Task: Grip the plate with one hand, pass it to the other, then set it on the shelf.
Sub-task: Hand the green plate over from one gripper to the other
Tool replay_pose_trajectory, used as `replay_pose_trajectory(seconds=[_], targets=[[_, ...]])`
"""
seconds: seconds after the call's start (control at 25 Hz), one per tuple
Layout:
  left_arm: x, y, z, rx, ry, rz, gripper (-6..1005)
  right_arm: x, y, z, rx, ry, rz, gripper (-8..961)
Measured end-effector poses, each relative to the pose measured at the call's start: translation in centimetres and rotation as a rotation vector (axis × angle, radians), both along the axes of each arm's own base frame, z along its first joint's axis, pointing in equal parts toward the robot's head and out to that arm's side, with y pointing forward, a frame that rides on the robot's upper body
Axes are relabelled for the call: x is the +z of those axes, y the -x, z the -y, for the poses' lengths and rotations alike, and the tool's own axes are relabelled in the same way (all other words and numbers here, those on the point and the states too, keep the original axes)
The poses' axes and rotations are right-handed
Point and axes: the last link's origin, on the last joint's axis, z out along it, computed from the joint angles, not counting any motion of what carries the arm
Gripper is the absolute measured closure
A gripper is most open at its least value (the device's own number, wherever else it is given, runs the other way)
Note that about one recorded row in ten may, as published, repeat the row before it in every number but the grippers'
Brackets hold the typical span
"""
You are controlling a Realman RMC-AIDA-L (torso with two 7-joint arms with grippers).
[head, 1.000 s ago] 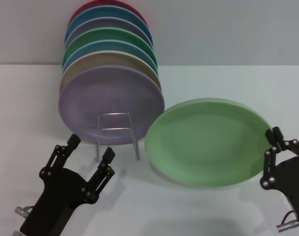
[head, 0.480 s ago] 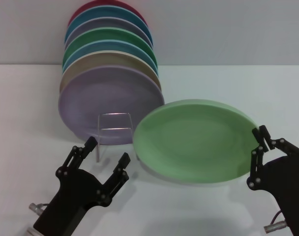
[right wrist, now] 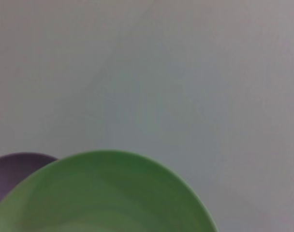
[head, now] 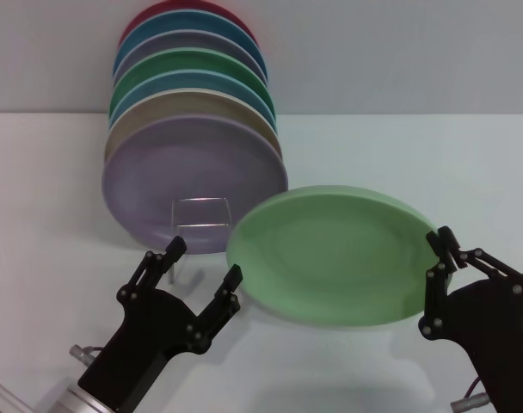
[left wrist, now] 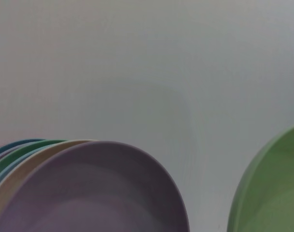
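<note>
The light green plate (head: 330,254) hangs tilted above the table, right of the shelf. My right gripper (head: 439,252) is shut on its right rim. My left gripper (head: 205,261) stands open just left of the plate's left edge, its nearer fingertip almost at the rim, with nothing between its fingers. The shelf (head: 201,212) is a thin wire rack whose looped front frame shows before the lavender plate (head: 193,176). The left wrist view has the green plate (left wrist: 272,188) at one side and the lavender plate (left wrist: 94,193) beside it. The plate (right wrist: 103,193) fills the right wrist view's lower part.
Behind the lavender plate, several coloured plates (head: 193,77) stand in a row on the rack, reaching back to the grey wall. The white table (head: 433,163) stretches to the right and front of the rack.
My right gripper has carried the green plate leftward, toward the rack and my left gripper. My left gripper has moved right and down, nearing the plate's left edge.
</note>
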Motion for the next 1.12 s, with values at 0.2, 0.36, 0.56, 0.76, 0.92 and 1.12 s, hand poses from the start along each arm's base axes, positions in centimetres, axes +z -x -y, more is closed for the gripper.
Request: replay_pose_trajectory(seconds=[0.2,0.36,0.56,0.76,0.92,1.12], targets=[[-0.1,-0.2,-0.3,-0.002,0.005,-0.005,222,0.0,0.1,-0.1,0.004,0.001,-0.001,936],[-0.3,-0.4,-0.5,-0.008,0.011,-0.007,226,0.0,0.2,-0.2,0.008,0.001,-0.001,937],[-0.4,-0.5,-0.7,-0.011,0.018,-0.011,230,-0.1,0.2,-0.4,0.008,0.007,0.003,937],[-0.6,-0.6,-1.0,-0.013,0.028,-0.022,234,-0.2,0.2,-0.5,0.007,0.013,0.007,937],[-0.6,-0.6,-1.0,-0.013,0.028,-0.022,237,-0.3,0.2,-0.5,0.004,0.018,0.009,936],[-0.6,-0.6,-1.4,-0.009,0.025,-0.026,242,-0.3,0.2,-0.5,0.003,0.02,0.011,936]])
